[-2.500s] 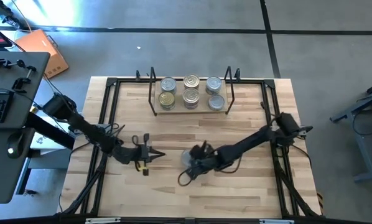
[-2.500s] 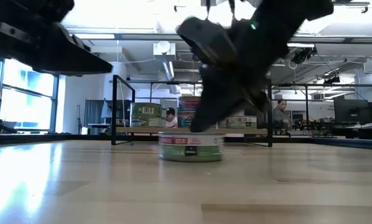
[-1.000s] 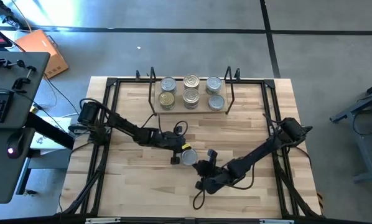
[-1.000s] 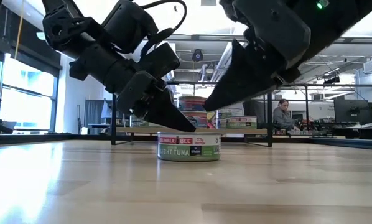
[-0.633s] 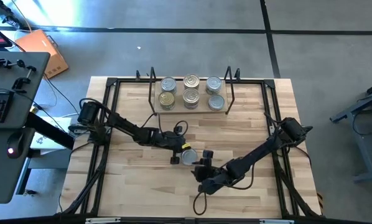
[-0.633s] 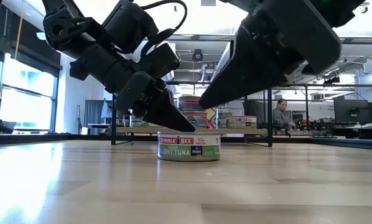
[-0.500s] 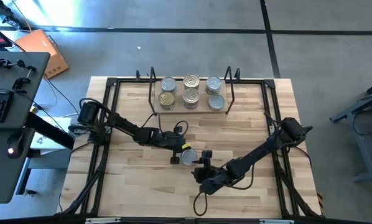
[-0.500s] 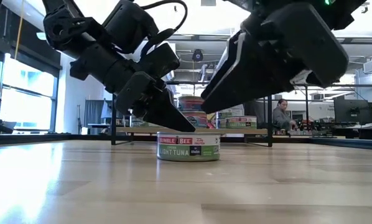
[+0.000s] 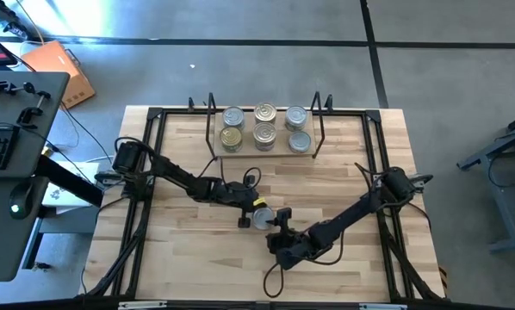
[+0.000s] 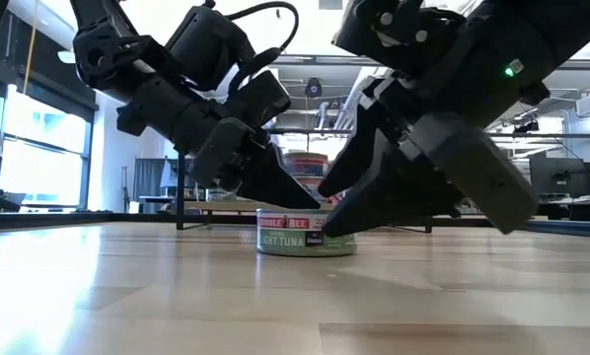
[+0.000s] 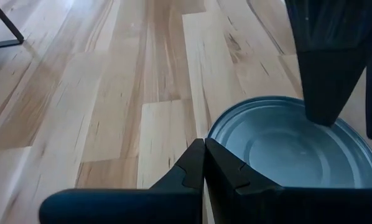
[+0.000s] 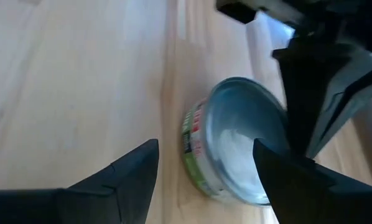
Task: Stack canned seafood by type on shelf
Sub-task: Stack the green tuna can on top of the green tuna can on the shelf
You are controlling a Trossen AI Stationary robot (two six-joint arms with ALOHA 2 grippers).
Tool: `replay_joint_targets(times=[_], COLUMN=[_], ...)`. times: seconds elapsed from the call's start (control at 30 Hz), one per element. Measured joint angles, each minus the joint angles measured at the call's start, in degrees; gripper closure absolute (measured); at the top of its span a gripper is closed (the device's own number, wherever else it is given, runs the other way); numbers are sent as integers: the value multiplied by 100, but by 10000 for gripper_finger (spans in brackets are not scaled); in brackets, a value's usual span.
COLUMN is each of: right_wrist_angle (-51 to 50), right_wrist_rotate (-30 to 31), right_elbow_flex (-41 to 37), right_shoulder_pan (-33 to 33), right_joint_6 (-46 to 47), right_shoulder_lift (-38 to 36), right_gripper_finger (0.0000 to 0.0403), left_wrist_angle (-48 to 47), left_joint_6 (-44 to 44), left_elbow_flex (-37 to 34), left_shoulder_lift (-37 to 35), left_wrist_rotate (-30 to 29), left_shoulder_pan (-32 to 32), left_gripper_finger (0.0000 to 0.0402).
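Right pincer [image 12: 201, 168], jaws apart, is lowered toward the lone tuna tin [image 9: 262, 219] lying flat on the surface [image 9: 344, 185], in front of the shelf [image 9: 263, 151] and well apart from it. My fingers stand one outside the tin and one over its silver top in the right wrist view, not yet touching its wall. Left pincer [image 9: 246, 212], jaws pressed together, has its tip resting against the tin's rim, apparently steadying it. On the shelf, six tins [image 9: 265, 126] already sit in two rows of three. Step in hand, as I judge it: picking up the stray tin. Next I should descend until the fingers straddle the wall, close, and have the left pincer back off before lifting toward the matching stack.
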Motion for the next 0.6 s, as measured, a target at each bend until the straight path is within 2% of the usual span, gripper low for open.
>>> replay_joint_targets(times=[0.23, 0.33, 0.6], right_wrist_angle=[-6, -82, -805], right_wrist_rotate=[70, 110, 157], right_elbow_flex=[14, 142, 516], right_shoulder_pan=[77, 121, 217], right_joint_6=[-88, 4, 22], right_shoulder_lift=[0, -1, -7], right_gripper_finger=[147, 147, 147], left_wrist_angle=[57, 57, 37], left_joint_6=[5, 3, 51], left_elbow_flex=[-3, -3, -3], left_shoulder_lift=[23, 23, 21], left_wrist_rotate=[35, 238, 302], left_shoulder_pan=[26, 81, 117], left_gripper_finger=[401, 401, 401])
